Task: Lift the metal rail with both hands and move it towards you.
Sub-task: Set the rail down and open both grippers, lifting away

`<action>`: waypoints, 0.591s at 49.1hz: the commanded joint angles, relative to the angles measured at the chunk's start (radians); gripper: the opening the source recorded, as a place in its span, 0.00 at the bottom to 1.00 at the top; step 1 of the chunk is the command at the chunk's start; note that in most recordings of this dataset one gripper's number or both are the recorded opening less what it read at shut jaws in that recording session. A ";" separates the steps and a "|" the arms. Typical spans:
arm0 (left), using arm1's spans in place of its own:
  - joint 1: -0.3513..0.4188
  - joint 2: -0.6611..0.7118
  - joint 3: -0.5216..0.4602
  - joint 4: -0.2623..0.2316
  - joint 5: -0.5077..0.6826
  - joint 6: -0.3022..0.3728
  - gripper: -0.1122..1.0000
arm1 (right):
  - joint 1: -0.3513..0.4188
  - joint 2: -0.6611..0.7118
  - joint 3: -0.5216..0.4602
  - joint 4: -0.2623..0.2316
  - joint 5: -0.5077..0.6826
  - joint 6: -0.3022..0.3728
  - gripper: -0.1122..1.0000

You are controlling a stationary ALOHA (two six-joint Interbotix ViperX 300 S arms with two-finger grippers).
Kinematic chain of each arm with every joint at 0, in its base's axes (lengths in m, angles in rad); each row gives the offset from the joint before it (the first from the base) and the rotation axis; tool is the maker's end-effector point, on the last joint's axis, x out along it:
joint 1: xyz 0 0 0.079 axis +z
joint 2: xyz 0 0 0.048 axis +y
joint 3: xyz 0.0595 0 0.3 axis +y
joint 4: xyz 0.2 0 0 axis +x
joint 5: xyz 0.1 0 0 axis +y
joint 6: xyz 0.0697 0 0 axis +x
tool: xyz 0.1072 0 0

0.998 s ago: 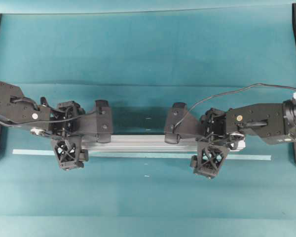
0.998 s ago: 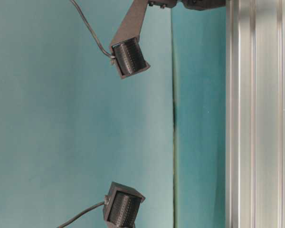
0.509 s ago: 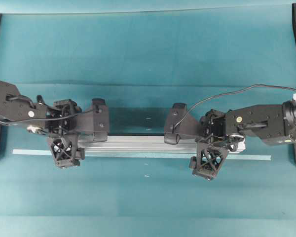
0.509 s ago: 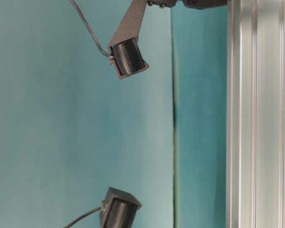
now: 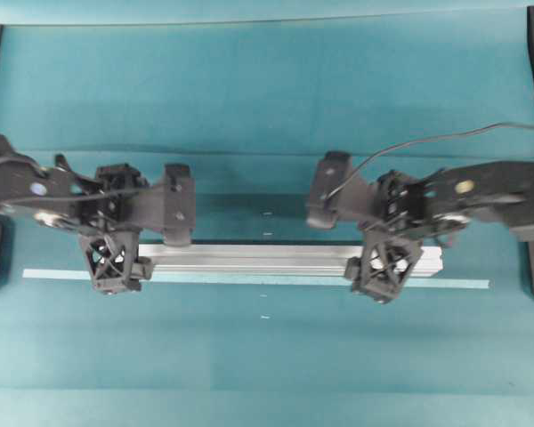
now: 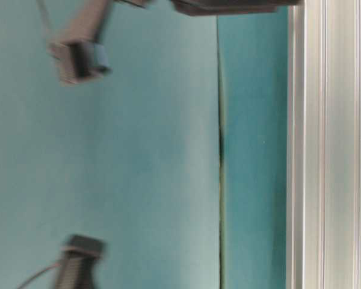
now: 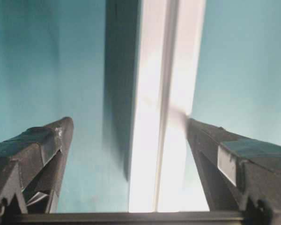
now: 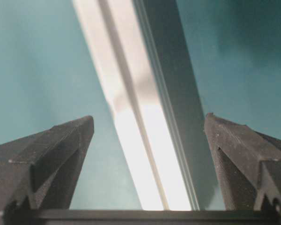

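My left tool point(image 7: 131, 140) and right tool point(image 8: 145, 150) both spread apart, raised above rail point(image 5: 249, 258) lying on desk point(image 5: 267, 107) below fingers; nothing clamped, too high for closing to grip either end.

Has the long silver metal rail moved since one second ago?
No. The long silver metal rail lies beside the thin pale-blue tape strip as before.

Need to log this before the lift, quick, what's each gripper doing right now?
Left gripper: open, fingers moving up above the metal rail, not gripping it.
Right gripper: open, moving up above the rail, holding nothing.
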 commanded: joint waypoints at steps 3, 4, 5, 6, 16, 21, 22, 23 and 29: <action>0.002 -0.094 -0.031 0.000 -0.003 -0.002 0.93 | -0.011 -0.091 -0.011 -0.005 0.002 -0.003 0.96; 0.005 -0.110 -0.032 0.000 -0.005 0.000 0.93 | -0.014 -0.106 -0.011 -0.006 0.002 -0.003 0.96; 0.006 -0.121 -0.032 0.000 -0.005 0.000 0.93 | -0.014 -0.120 -0.009 -0.008 0.002 -0.003 0.96; 0.006 -0.132 -0.034 0.000 -0.005 0.002 0.93 | -0.015 -0.135 -0.009 -0.009 0.002 -0.003 0.96; 0.015 -0.235 -0.031 0.000 -0.012 0.003 0.93 | -0.015 -0.256 0.000 -0.043 -0.023 -0.008 0.96; 0.017 -0.284 -0.028 0.000 -0.048 0.002 0.93 | -0.015 -0.291 0.012 -0.049 -0.040 -0.009 0.96; 0.017 -0.291 -0.028 0.000 -0.058 0.002 0.93 | -0.015 -0.298 0.014 -0.051 -0.043 -0.009 0.96; 0.017 -0.301 -0.026 0.000 -0.067 0.002 0.93 | -0.015 -0.304 0.015 -0.051 -0.049 -0.009 0.96; 0.017 -0.350 -0.011 0.000 -0.143 0.002 0.93 | -0.015 -0.337 0.029 -0.052 -0.086 -0.012 0.96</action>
